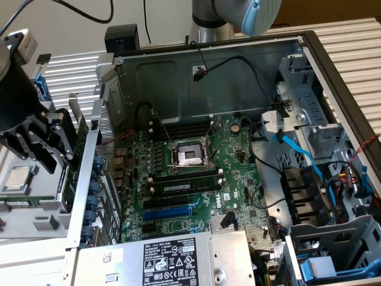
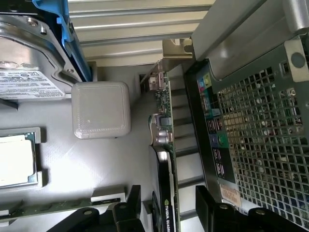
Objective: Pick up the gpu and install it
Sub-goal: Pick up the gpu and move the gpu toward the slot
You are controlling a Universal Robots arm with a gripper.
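The gpu [image 2: 164,140] stands on edge in a grey holder, outside the computer case; its green board, black cooler with an NVIDIA label and silver bracket all show. My gripper [image 2: 169,212] is open and straddles the card, one black finger [image 2: 128,208] on each side with a gap to the card. In the exterior view, the gripper [image 1: 59,152] hangs at the exterior view's left, just outside the case wall, over the thin green gpu [image 1: 72,173].
The case's perforated rear wall [image 2: 260,135] runs close beside the card. On the grey tray [image 2: 96,164] lie a CPU [image 2: 14,159], a hard drive [image 2: 29,72] and a raised grey block [image 2: 101,108]. Inside the open case sit the motherboard [image 1: 190,173] and power supply [image 1: 172,256].
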